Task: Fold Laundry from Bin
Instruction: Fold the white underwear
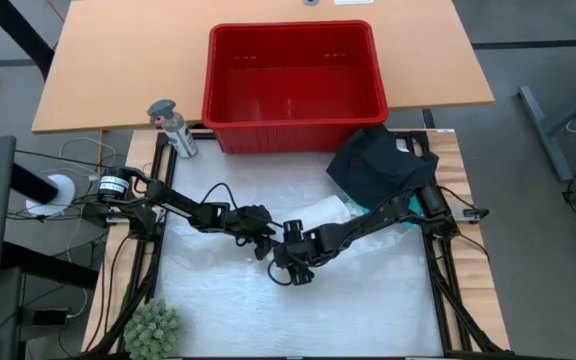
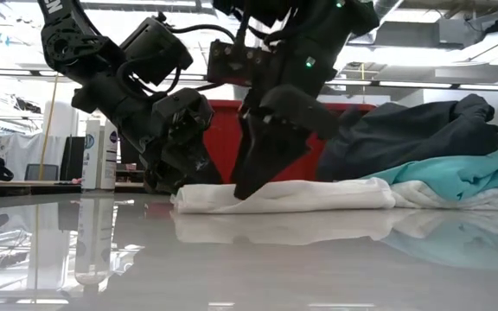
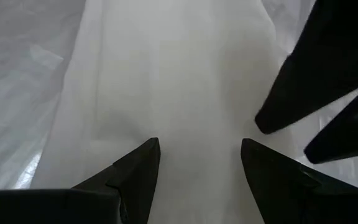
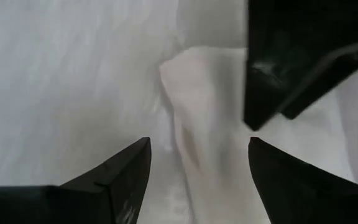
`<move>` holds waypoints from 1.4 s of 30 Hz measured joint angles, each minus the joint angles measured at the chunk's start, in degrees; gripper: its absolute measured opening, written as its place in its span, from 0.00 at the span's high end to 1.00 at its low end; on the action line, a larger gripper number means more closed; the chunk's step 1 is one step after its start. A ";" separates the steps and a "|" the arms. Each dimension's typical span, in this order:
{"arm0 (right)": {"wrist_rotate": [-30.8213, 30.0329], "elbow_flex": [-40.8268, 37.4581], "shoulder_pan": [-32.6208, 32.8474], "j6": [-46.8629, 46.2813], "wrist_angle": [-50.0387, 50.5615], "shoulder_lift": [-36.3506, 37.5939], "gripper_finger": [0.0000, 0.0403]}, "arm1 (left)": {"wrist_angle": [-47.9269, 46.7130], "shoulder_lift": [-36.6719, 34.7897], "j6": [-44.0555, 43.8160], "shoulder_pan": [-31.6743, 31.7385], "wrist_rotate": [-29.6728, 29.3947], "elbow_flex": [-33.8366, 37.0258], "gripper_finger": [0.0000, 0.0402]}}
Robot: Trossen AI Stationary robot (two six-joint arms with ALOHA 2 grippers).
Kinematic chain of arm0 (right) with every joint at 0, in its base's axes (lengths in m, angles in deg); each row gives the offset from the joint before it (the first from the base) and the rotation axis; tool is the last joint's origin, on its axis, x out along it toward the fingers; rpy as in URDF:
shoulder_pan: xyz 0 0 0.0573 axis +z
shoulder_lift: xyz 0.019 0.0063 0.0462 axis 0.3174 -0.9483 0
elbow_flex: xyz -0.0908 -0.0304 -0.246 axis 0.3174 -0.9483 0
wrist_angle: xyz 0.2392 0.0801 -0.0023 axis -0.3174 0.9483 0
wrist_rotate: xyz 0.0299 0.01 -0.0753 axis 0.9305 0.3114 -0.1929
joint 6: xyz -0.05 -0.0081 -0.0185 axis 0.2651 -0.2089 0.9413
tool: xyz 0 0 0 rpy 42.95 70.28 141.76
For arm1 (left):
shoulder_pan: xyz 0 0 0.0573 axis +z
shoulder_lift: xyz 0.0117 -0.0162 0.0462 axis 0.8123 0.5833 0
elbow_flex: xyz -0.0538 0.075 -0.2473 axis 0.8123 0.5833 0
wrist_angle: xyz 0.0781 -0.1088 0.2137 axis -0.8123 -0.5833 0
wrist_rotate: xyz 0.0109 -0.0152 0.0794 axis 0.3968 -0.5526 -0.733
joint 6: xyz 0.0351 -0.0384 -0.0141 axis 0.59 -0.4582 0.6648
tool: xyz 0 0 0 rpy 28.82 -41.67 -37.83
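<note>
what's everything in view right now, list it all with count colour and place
bin: one, red, far side of the table, nothing visible inside
white garment: one, white, folded flat mid-table under both grippers
dark clothing: one heap, black, right of the bin's near corner
turquoise shirt: one, turquoise, beside the dark heap, on the white garment's right in the low view
spray bottle: one, grey, left of the bin
spiky ball: one, green, near left corner
table cover: one, white
left gripper: fingers open, just over the white garment
right gripper: fingers open, beside the left, over the garment's end
</note>
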 joint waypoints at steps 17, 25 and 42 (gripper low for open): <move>-0.75 -0.20 -0.64 -0.13 -0.67 -2.66 0.28 | -0.34 0.04 -1.42 0.04 -0.20 -0.02 0.45; -0.67 -0.07 -1.92 -3.39 0.13 -3.38 0.37 | 1.77 0.04 -2.11 0.04 0.80 -0.02 0.45; 3.24 -0.07 -3.71 -7.13 2.99 -3.50 0.93 | 3.35 -0.12 -4.36 -0.12 4.60 -0.01 0.45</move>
